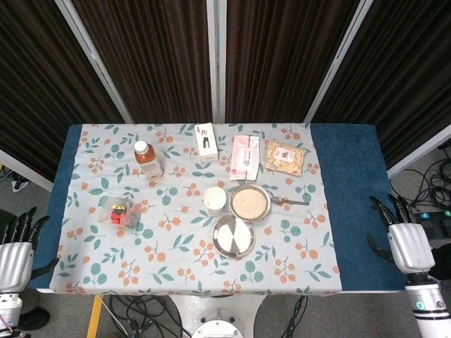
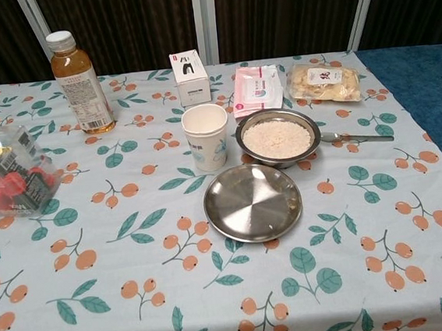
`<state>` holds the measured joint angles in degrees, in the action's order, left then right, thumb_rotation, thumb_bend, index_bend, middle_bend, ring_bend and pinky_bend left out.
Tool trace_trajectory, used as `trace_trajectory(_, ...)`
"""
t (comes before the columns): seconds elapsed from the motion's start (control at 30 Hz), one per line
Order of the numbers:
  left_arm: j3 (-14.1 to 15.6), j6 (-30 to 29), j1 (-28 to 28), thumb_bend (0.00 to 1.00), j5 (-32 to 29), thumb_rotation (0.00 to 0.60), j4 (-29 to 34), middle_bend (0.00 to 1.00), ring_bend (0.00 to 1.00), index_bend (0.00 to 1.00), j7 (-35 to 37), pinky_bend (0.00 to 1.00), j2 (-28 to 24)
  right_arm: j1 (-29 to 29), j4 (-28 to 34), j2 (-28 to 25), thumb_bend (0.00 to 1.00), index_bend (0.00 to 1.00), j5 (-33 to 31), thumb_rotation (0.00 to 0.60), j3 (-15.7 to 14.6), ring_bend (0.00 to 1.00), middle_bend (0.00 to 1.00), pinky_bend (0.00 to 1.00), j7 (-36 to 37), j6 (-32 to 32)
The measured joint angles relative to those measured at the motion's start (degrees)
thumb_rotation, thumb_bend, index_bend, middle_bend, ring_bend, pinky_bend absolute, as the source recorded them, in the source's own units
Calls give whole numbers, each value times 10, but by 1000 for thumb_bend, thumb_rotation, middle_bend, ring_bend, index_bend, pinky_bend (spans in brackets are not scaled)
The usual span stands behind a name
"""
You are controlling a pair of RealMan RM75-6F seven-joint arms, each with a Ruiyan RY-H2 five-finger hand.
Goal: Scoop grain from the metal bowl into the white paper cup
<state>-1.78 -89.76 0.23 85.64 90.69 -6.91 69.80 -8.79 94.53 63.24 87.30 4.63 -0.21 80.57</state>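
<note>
Metal bowl (image 2: 278,137): shiny, filled with pale grain, mid-bench. White paper cup (image 2: 206,137): upright, just left of it. Left hand (image 1: 15,246), right hand (image 1: 406,241): fingers spread, holding nothing, off the bench edges.

White tablecloth (image 2: 135,244) printed with orange berries and teal leaves; blue table (image 1: 349,204); amber bottle (image 2: 78,84); silver plate (image 2: 252,202)

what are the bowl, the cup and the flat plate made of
Bowl: looks like polished metal, with a shiny grey rim around pale grain.
Cup: seems to be paper, matte white, thin rolled lip.
Plate: apparently steel, its mirror-like surface reflecting light.
</note>
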Motion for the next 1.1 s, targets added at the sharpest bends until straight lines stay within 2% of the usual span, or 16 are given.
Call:
trace_trajectory(0.27, 0, 4, -3, 60, 0, 600, -4, 118, 59, 188, 0, 34, 3, -91, -6, 31, 263, 121, -64, 600, 31, 0, 277, 0, -83, -139)
trace_trajectory(0.37, 1, 8, -3, 60, -2, 600, -6, 118, 59, 189, 2, 34, 3, -133, -33, 68, 264, 154, -105, 600, 42, 0, 287, 0, -117, -199)
trace_trajectory(0.5, 1, 10, -3, 60, -4, 600, -7, 118, 59, 189, 6, 34, 2, -185, -100, 132, 264, 226, -158, 600, 55, 18, 323, 0, -152, -260)
trace_trajectory(0.8, 5, 13, -1, 60, -7, 600, -13, 118, 59, 188, 14, 34, 2, -263, -253, 253, 266, 356, -228, 600, 66, 78, 412, 0, -190, -339)
trace_trajectory(1.1, 4, 17, -1, 60, -11, 600, -12, 118, 60, 188, 16, 34, 1, -299, -326, 305, 267, 405, -251, 600, 64, 116, 466, 6, -190, -373)
